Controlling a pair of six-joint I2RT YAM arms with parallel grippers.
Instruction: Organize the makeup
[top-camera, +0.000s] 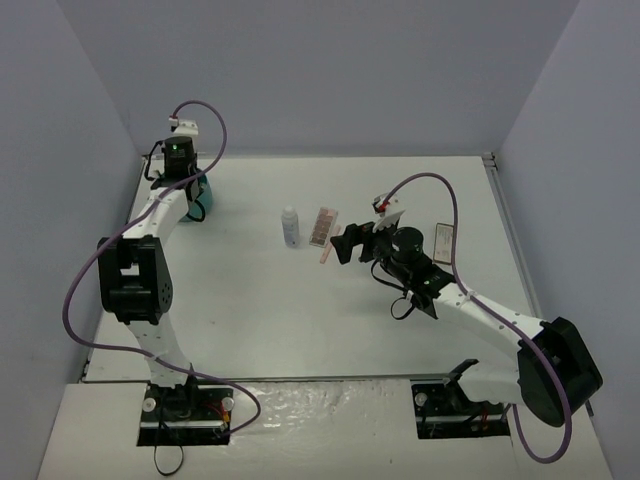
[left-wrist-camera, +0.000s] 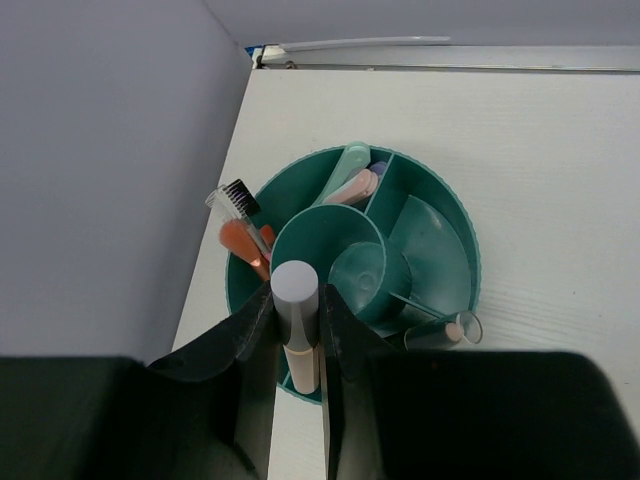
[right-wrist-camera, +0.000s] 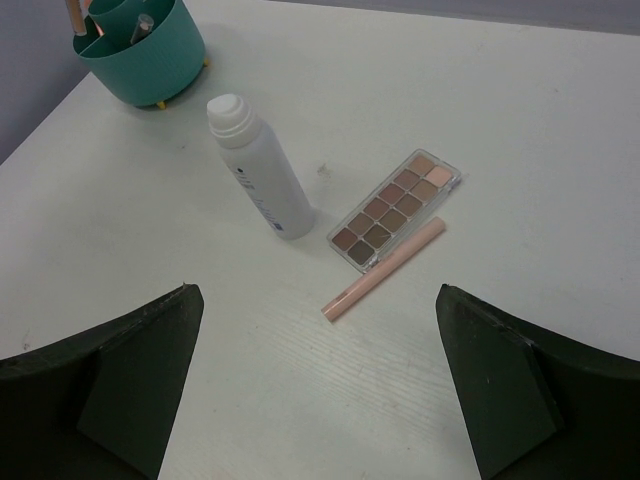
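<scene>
Left claw (left-wrist-camera: 297, 322): closed on a slim peach tube with a pale grey cap (left-wrist-camera: 296, 292). The tube stands upright between the two black fingers.
Held tube, place: at the near rim of the round teal divided tub (left-wrist-camera: 452, 212). Whether its lower end rests inside a compartment cannot be told.
Tub, place: far left corner of the white desk (top-camera: 250, 300), close to the left wall.
Tub, contents: a clear-handled brush with black bristles (left-wrist-camera: 236, 199) and an orange stick (left-wrist-camera: 242, 243) in the left compartment. A teal stick and a pink stick (left-wrist-camera: 352, 178) lean together in the far one, and a clear-capped item (left-wrist-camera: 452, 328) lies on the near right.
Right claw (top-camera: 345, 243): wide open, holding nothing, above the middle of the desk.
White cylindrical bottle (right-wrist-camera: 262, 170): upright, beyond the open fingers and left of centre.
Pinkish-brown rectangular eyeshadow palette (right-wrist-camera: 395, 207): flat on the desk, just right of the bottle.
Thin pale pink stick (right-wrist-camera: 385, 268): lies along the palette's near edge. Its near end points into the gap between the right fingers and is apart from both.
Small dark-framed compact (top-camera: 443, 238): on the desk to the right of the right arm, well apart from its claw.
</scene>
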